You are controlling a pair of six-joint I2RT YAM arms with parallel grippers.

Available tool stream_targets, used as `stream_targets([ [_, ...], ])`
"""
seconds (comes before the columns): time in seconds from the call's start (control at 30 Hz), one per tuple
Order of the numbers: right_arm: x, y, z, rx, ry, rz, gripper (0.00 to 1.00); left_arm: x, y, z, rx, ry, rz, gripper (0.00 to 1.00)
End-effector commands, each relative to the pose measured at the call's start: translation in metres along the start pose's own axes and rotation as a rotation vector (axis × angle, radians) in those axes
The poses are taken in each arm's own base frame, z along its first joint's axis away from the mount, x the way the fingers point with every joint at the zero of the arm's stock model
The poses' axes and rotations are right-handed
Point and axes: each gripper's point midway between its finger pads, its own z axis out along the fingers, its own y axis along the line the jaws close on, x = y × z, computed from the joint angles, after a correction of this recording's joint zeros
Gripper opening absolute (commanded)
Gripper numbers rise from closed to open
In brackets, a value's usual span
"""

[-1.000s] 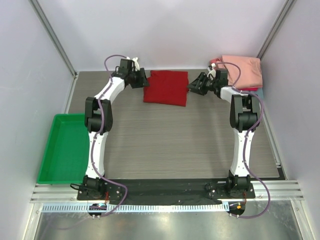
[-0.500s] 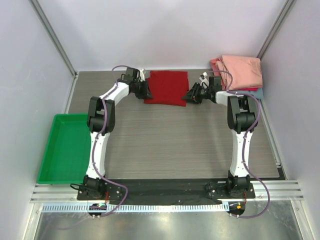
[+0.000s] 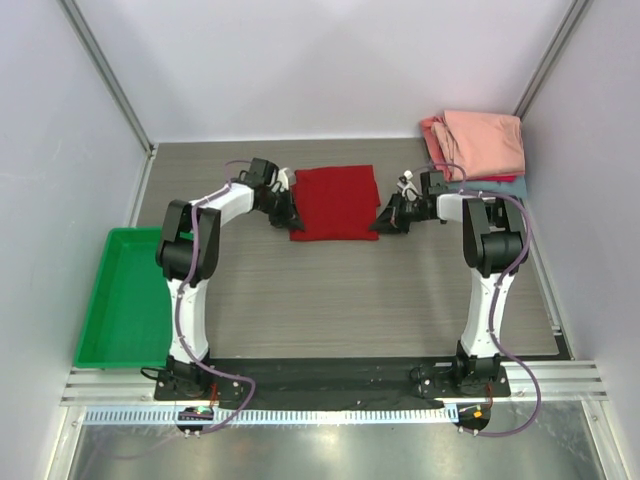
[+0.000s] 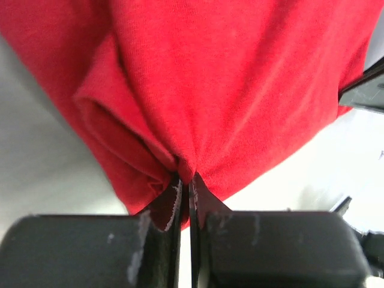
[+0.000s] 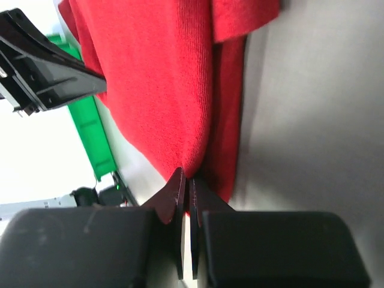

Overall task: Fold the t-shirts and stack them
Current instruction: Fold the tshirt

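A folded deep red t-shirt (image 3: 335, 203) lies on the table at the back centre. My left gripper (image 3: 289, 214) is shut on its left near edge; the left wrist view shows the red cloth (image 4: 228, 90) bunched between the closed fingertips (image 4: 186, 177). My right gripper (image 3: 381, 222) is shut on the shirt's right near corner, and the right wrist view shows the red cloth (image 5: 162, 78) pinched at the jaw tips (image 5: 187, 177). A stack of folded t-shirts stands at the back right, salmon-pink (image 3: 485, 143) on top, with a teal edge (image 3: 512, 187) showing under it.
A green plastic tray (image 3: 125, 300) sits at the table's left edge, also seen as the green tray (image 5: 93, 129) in the right wrist view. Pale walls close in the table on three sides. Metal rails run along the near edge.
Both grippers closed onto the red shirt's side edges and moved toward the near side. The shirt has slid a little nearer with them.
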Motion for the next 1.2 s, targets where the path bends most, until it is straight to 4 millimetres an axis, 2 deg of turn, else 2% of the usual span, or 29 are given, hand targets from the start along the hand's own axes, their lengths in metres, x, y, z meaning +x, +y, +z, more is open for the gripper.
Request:
stream_targets([
  [0.0,0.02,0.028,-0.024,-0.035,0.035,-0.043,0.06,0.025,-0.034,-0.026,0.054,0.026,-0.026,0.06],
  [0.03,0.026,0.031,-0.028,-0.03,0.033,-0.047,0.08,0.032,-0.038,-0.028,0.058,0.035,-0.034,0.11],
  [0.07,0.03,0.032,-0.032,-0.022,0.036,-0.04,0.17,0.036,-0.049,-0.039,0.075,0.026,-0.028,0.18],
  [0.1,0.032,0.034,-0.035,-0.019,0.038,-0.042,0.24,0.047,-0.047,-0.04,0.068,0.043,-0.051,0.34],
  [0.13,0.034,0.039,-0.041,-0.009,0.032,-0.063,0.34,0.05,-0.05,-0.046,0.067,0.04,-0.048,0.4],
  [0.2,0.031,0.046,-0.048,-0.003,0.023,-0.108,0.38,0.04,-0.054,-0.061,0.04,-0.014,0.005,0.48],
  [0.23,0.02,0.057,-0.054,-0.005,0.003,-0.151,0.38,0.034,-0.052,-0.068,0.022,-0.028,0.022,0.49],
  [0.27,0.018,0.055,-0.058,0.025,0.007,-0.19,0.39,0.025,-0.049,-0.073,-0.004,-0.057,0.037,0.5],
  [0.3,0.011,0.057,-0.061,0.037,-0.008,-0.218,0.4,0.007,-0.055,-0.081,-0.002,-0.101,0.062,0.5],
  [0.33,-0.002,0.065,-0.065,0.044,-0.035,-0.265,0.41,-0.006,-0.049,-0.088,-0.014,-0.132,0.074,0.5],
  [0.4,-0.021,0.06,-0.066,0.082,-0.066,-0.32,0.41,-0.037,-0.047,-0.094,-0.027,-0.195,0.098,0.47],
  [0.43,-0.041,0.069,-0.068,0.084,-0.101,-0.363,0.41,-0.049,-0.038,-0.097,-0.041,-0.216,0.106,0.46],
  [0.47,-0.049,0.068,-0.066,0.091,-0.109,-0.375,0.41,-0.057,-0.036,-0.098,-0.044,-0.23,0.122,0.43],
  [0.5,-0.058,0.058,-0.059,0.111,-0.109,-0.373,0.41,-0.071,-0.039,-0.102,-0.042,-0.257,0.151,0.4],
  [0.53,-0.076,0.064,-0.06,0.112,-0.137,-0.42,0.41,-0.075,-0.025,-0.094,-0.064,-0.242,0.143,0.38],
  [0.57,-0.084,0.063,-0.057,0.118,-0.142,-0.438,0.41,-0.081,-0.022,-0.093,-0.07,-0.249,0.161,0.38],
  [0.6,-0.091,0.047,-0.048,0.145,-0.138,-0.431,0.41,-0.088,-0.02,-0.091,-0.075,-0.26,0.172,0.39],
  [0.63,-0.106,0.054,-0.049,0.147,-0.161,-0.48,0.41,-0.091,-0.008,-0.082,-0.102,-0.256,0.165,0.4],
  [0.67,-0.113,0.05,-0.046,0.155,-0.166,-0.493,0.41,-0.095,-0.002,-0.076,-0.112,-0.257,0.17,0.41],
  [0.7,-0.117,0.033,-0.034,0.168,-0.151,-0.478,0.42,-0.102,-0.001,-0.074,-0.11,-0.269,0.181,0.42],
  [0.73,-0.133,0.037,-0.035,0.175,-0.178,-0.512,0.43,-0.109,0.002,-0.07,-0.113,-0.285,0.191,0.42],
  [0.87,-0.158,0.018,-0.018,0.197,-0.2,-0.554,0.45,-0.123,0.023,-0.037,-0.129,-0.272,0.215,0.42],
  [0.97,-0.171,0.009,-0.012,0.22,-0.222,-0.582,0.47,-0.144,0.018,-0.036,-0.118,-0.313,0.242,0.42],
  [1.17,-0.184,0.005,0.003,0.17,-0.229,-0.563,0.5,-0.149,0.028,-0.025,-0.134,-0.317,0.236,0.44],
])
